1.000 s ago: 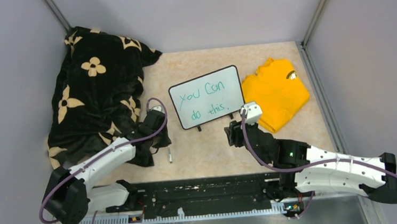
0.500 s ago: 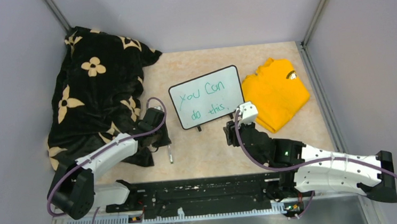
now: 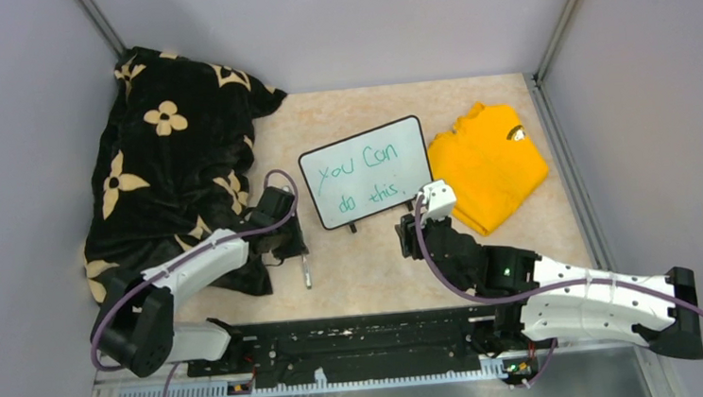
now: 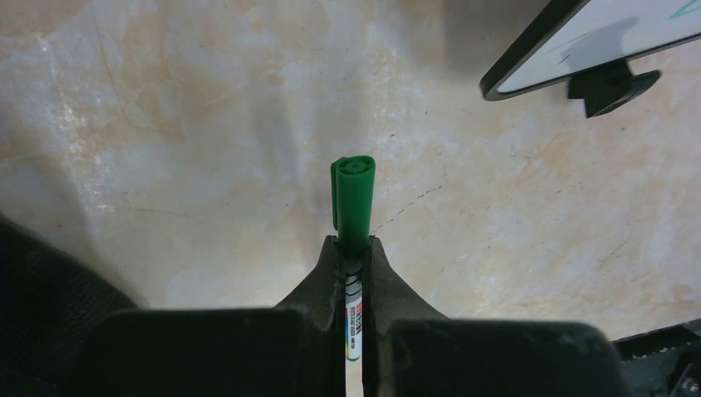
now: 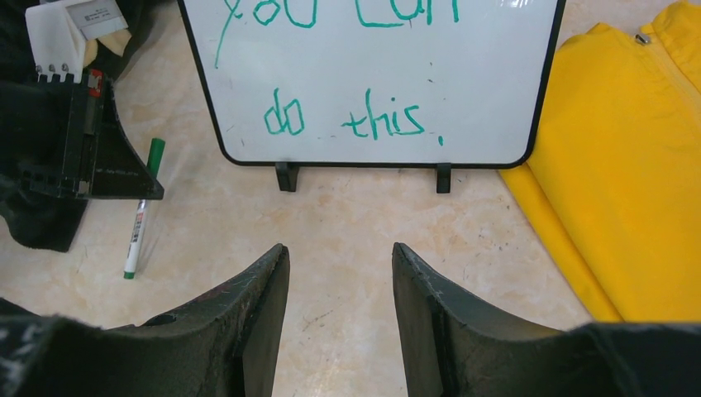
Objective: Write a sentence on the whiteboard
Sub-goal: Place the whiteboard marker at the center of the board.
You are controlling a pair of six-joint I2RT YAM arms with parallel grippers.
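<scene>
One black flowered blanket (image 3: 160,166) is lying bunched far left. Left gripper (image 4: 354,248), at its edge, is clamping a marker (image 4: 354,194), green cap sticking out past the fingertips. Whiteboard (image 3: 365,171) is standing on its feet in the middle, reading "you Can do this." Right gripper (image 5: 340,273) is hovering just in front of it, jaws apart, gripping nothing. Yellow shirt (image 3: 489,164) is lying just right of the board.
</scene>
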